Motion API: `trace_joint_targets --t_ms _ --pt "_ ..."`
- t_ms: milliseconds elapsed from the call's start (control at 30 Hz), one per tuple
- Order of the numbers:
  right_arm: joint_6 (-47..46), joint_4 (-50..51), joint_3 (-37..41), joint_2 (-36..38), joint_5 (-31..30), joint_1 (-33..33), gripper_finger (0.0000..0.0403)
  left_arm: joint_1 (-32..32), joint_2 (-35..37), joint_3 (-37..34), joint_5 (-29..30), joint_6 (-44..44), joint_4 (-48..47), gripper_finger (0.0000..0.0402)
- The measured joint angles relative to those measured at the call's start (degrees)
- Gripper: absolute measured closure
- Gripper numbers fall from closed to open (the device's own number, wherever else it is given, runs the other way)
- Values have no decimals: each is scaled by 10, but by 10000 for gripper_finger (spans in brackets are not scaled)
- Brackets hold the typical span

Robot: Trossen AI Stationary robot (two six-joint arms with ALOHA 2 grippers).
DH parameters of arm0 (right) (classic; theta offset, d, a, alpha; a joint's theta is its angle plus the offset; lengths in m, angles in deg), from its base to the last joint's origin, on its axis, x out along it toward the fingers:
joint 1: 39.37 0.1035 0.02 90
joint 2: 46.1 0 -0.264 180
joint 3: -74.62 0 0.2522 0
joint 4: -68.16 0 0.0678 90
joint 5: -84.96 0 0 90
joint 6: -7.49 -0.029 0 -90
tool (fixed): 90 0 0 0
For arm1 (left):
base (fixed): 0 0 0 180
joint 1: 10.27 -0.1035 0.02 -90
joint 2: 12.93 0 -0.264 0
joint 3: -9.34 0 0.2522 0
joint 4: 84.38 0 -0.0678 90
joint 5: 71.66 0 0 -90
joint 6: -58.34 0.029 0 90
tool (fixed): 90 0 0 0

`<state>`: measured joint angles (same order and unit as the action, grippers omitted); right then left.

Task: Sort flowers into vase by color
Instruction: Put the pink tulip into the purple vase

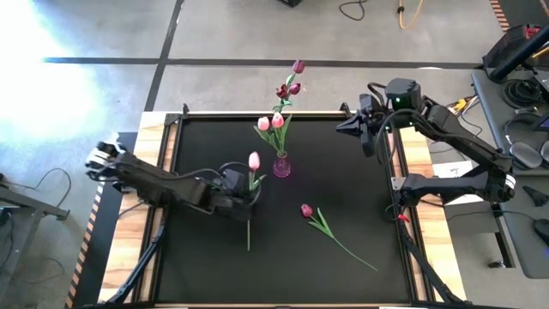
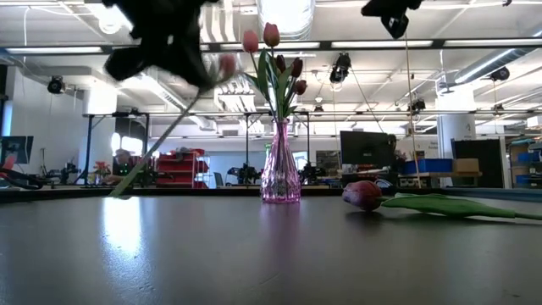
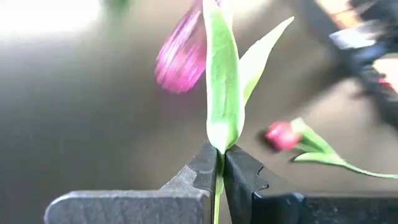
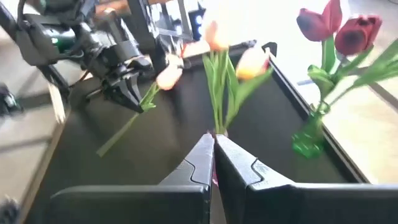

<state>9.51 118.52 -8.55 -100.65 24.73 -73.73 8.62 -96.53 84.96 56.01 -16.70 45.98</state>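
The left gripper (image 1: pixel 244 196) is clenched on the thin green stem of a light pink artificial tulip (image 1: pixel 254 160), whose head rises just above its fingers (image 3: pixel 202 168), lifted off the black table (image 1: pixel 343 275). Just beyond that gripper, toward the right, stands the clear pink glass vase (image 1: pixel 281 166) holding pink tulips. A dark pink tulip (image 1: pixel 307 210) lies flat nearby. The right gripper (image 1: pixel 353 125) hovers well apart at the table's far right edge, fingers pressed together and holding nothing.

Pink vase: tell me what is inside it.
Two light pink tulips stand in the pink vase; the maroon tulips sit in a green vase beyond it. Stem ends inside cannot be seen.
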Motion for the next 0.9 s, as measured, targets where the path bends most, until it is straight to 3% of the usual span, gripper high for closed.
trace_joint_targets --t_ms 100,233,467,633,900 --pt "-50 -44 0 -5 -5 21 392 5 54 0 47 151 55 401" --pt "-111 -119 0 -14 -51 75 380 -3 119 0 54 295 106 401" --pt "-177 -245 -16 -58 -130 180 340 -9 211 13 -12 494 217 401" --pt "-187 -301 -66 -124 -165 247 304 -23 227 56 -41 577 230 401" --pt "-190 -298 -215 -257 -184 305 223 -49 203 126 -99 654 207 402"
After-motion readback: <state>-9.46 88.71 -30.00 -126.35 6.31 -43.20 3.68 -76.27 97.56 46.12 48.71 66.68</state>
